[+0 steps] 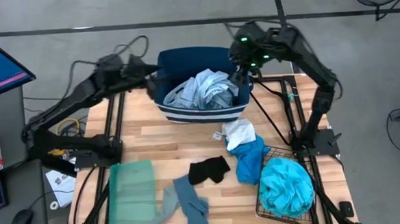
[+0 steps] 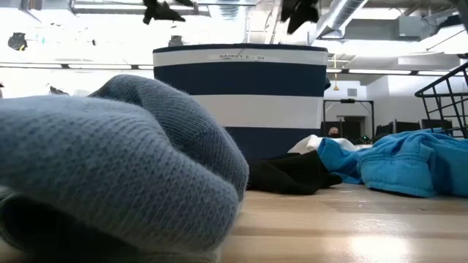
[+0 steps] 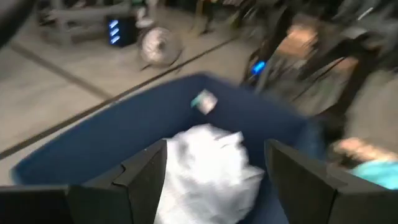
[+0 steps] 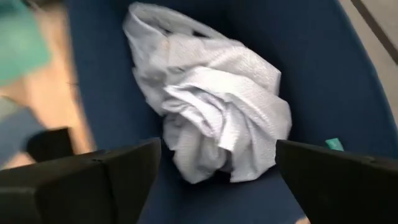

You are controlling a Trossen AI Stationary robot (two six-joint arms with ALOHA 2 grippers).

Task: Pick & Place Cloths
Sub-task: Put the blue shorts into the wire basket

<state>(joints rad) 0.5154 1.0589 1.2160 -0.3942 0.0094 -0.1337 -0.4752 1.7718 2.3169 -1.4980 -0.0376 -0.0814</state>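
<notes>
Left gripper [image 3: 214,177] and right gripper [image 4: 214,168], the left with jaws part open, the right with jaws open, both empty, hover over the navy bin [image 1: 183,61] from opposite sides. Directly below and between them lies the pale blue-white shirt [image 1: 204,90], crumpled in the bin, untouched by either gripper. The step in hand appears to be the release of this shirt into the bin; the next move probably calls for lifting clear of the rim and reaching toward a cloth on the bench [image 1: 188,143]. In front of the bin, nearer the right gripper, lie the white cloth [image 1: 240,132], bright blue cloth [image 1: 250,161] and turquoise cloth [image 1: 286,184]; the small black cloth [image 1: 208,170] and grey-blue cloth [image 1: 184,203] lie farther out. The shirt is a rounded heap, with no clear long axis or heading.
</notes>
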